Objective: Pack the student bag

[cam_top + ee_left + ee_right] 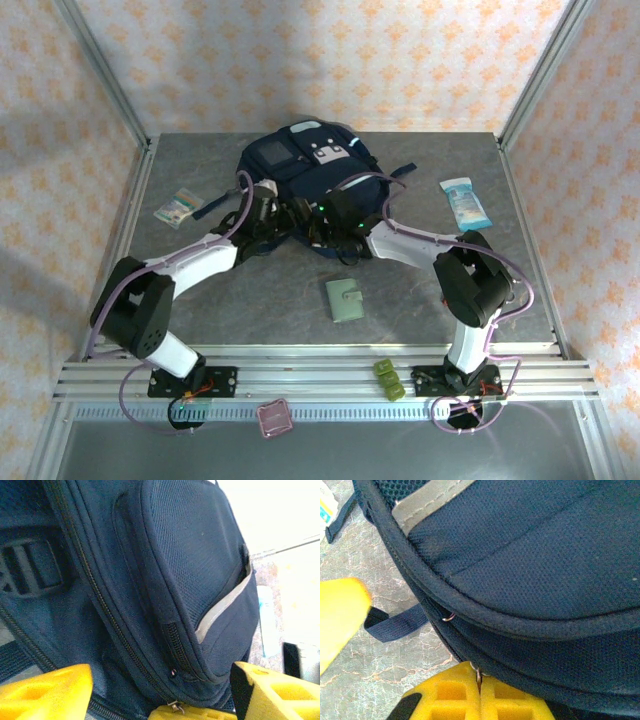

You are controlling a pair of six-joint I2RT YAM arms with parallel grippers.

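Observation:
The student bag point(300, 160), navy with white stripe trim, lies at the back middle of the table. Both grippers are at its near edge. My left gripper point(274, 213) stands open: its yellow fingers point(47, 690) are wide apart on either side of the bag's zipper seams point(172, 645), and a small metal zipper pull point(175, 706) sits just above the gripper's base. My right gripper point(480, 680) is shut, its pads pressed together on a metal zipper pull ring point(478, 672) of the bag point(530, 555). A second ring point(448, 617) hangs free above it.
A green wallet point(346, 300) lies on the table in front of the bag. A small packet point(178, 207) is at the left and a tissue pack point(465, 200) at the right. A green item point(389, 380) and a pink item point(273, 418) rest by the front rail. A loose strap point(395, 625) lies on the table.

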